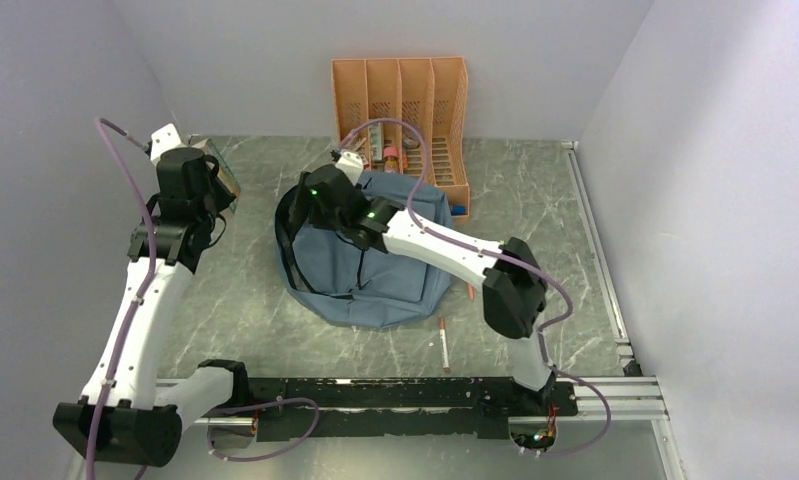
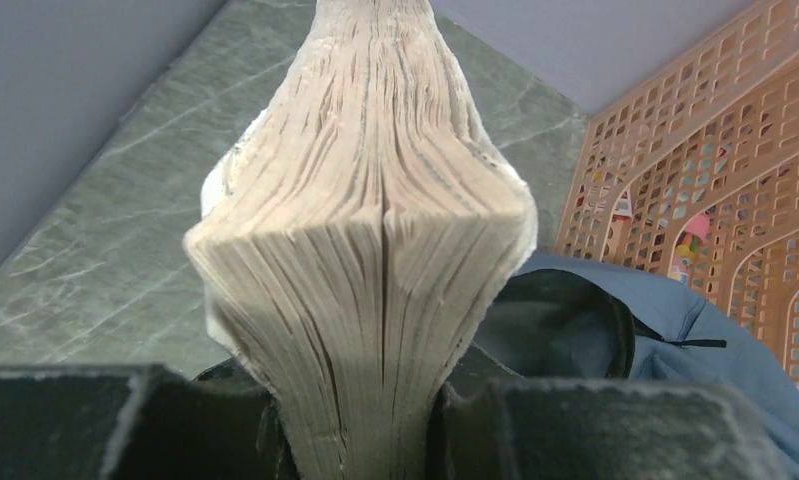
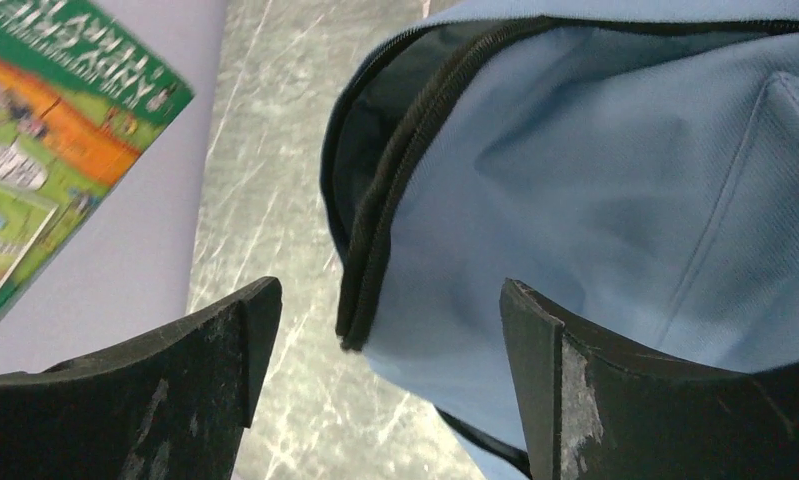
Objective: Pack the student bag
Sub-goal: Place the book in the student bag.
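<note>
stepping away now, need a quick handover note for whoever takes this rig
Left gripper shut on a book, held up at the far left of the table.
Right gripper open at the unzipped edge of the bag, gripping nothing.
Bag lies mid-table, zip open, in front of the organizer.
Done: book picked up, bag open.
Left: book into the bag; a pen lies loose on the table beside it.

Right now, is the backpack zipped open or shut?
Open. The backpack has its black zip peeled back, with dark lining showing in both wrist views.
</note>
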`<action>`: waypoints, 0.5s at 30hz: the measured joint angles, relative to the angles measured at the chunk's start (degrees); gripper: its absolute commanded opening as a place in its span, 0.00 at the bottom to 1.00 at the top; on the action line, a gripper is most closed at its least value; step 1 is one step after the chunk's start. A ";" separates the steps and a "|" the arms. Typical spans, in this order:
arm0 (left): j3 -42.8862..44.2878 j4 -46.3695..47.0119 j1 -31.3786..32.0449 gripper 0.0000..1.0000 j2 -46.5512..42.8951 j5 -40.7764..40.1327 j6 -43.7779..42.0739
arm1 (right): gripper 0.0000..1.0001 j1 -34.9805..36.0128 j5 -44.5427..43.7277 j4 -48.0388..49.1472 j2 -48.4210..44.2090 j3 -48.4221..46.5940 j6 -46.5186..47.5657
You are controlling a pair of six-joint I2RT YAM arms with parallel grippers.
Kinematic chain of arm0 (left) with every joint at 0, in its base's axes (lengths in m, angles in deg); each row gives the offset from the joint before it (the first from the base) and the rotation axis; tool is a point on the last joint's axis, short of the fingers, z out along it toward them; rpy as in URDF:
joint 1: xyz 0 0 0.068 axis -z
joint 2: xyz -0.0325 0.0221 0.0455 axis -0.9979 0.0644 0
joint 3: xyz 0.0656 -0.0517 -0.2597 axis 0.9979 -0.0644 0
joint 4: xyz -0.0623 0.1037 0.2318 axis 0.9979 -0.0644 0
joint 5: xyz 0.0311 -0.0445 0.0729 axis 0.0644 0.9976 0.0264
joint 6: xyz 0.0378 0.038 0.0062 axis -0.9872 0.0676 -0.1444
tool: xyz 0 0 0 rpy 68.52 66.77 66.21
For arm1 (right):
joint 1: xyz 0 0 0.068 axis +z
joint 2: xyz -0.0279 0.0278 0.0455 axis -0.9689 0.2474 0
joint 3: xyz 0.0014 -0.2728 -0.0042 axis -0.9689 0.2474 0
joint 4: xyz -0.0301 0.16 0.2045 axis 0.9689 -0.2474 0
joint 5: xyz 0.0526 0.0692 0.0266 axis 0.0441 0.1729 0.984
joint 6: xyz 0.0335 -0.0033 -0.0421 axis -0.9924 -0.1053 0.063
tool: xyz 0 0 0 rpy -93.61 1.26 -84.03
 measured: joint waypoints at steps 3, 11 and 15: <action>0.00 -0.79 1.38 0.05 -1.64 -2.14 -0.48 | 0.85 0.98 -4.13 -4.59 4.39 -6.49 -1.25; -1.64 -0.74 4.66 0.05 -2.49 -3.23 -1.16 | 0.68 1.33 -10.58 -11.78 11.23 -12.24 -1.31; -2.73 -1.31 5.66 0.05 -2.84 -3.10 -1.29 | 0.46 1.51 -11.78 -12.72 12.13 -12.68 -0.26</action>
